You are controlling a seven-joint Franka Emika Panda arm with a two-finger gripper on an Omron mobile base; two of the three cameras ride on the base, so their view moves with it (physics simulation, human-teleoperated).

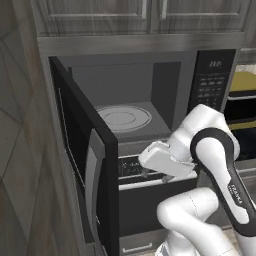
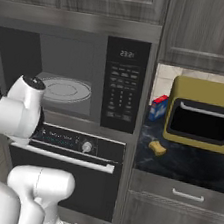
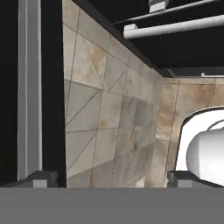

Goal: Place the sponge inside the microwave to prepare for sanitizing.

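We see the microwave [image 1: 125, 100] with its door swung open, the turntable bare. Right of the microwave, on the dark table [image 2: 197, 169] before the toaster oven [image 2: 203, 114], lies the sponge [image 2: 157, 148], its long axis roughly level, slanting. Our fingers [image 3: 41, 178] stand apart, empty, low before the microwave, well left of the sponge.

The microwave [image 2: 69, 72] stands wide open, its cavity bare above the turntable [image 2: 64, 89], so the way in is free. In the left base view its door [image 1: 82, 150] juts out at 9 o'clock, walling that side. The toaster oven [image 2: 204, 114] crowds the sponge [image 2: 157, 148] from 1 o'clock; the counter [image 2: 187, 167] toward 6 lies open.
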